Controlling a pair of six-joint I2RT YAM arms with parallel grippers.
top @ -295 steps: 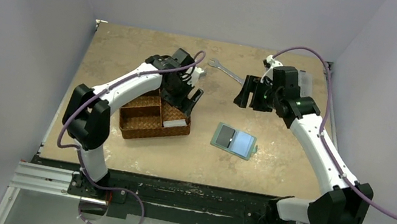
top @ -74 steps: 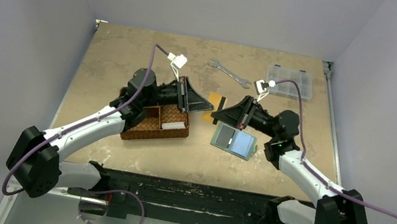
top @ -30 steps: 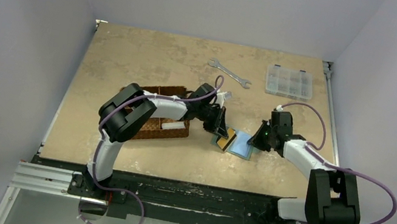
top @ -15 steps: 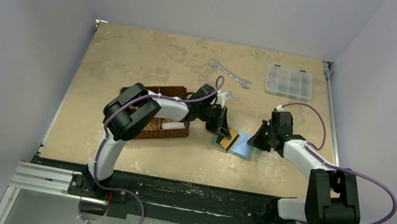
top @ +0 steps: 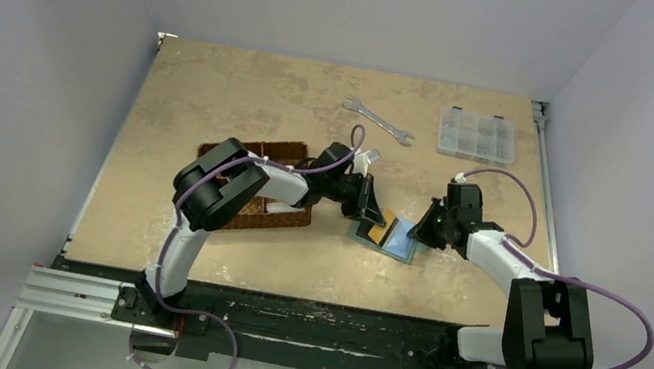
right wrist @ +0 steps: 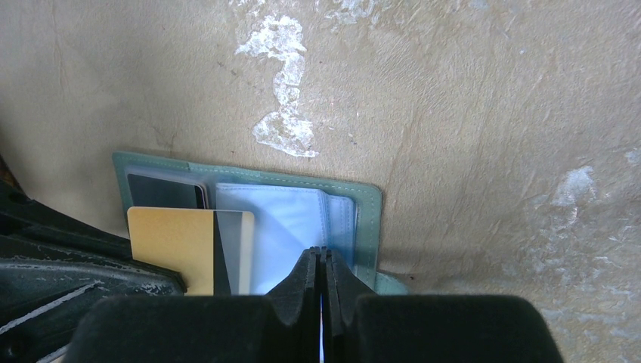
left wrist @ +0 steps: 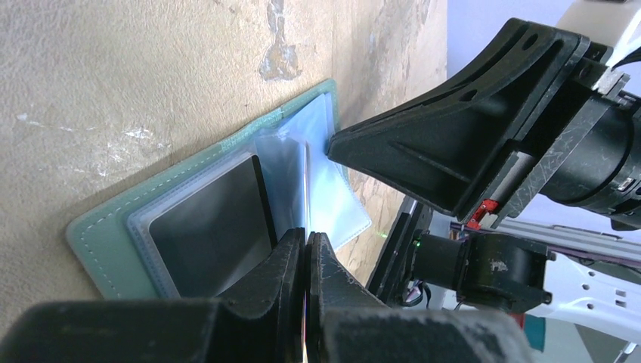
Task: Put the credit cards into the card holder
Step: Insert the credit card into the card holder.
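The card holder lies open on the table, grey-green with pale blue clear pockets; in the top view the card holder sits between both grippers. A dark card fills its left pocket. My left gripper is shut on the orange-yellow credit card, whose dark-striped end lies under a clear pocket sheet. In the left wrist view this card shows edge-on. My right gripper is shut on a clear pocket sheet of the holder, at its right side. From above, the left gripper and right gripper face each other.
A brown woven basket stands left of the holder under my left arm, with a white card in it. A wrench and a clear compartment box lie at the back right.
My left gripper has edged right with the orange-yellow card, which now reaches further over the holder's pockets. The right gripper has come down and shut on the pocket sheet.
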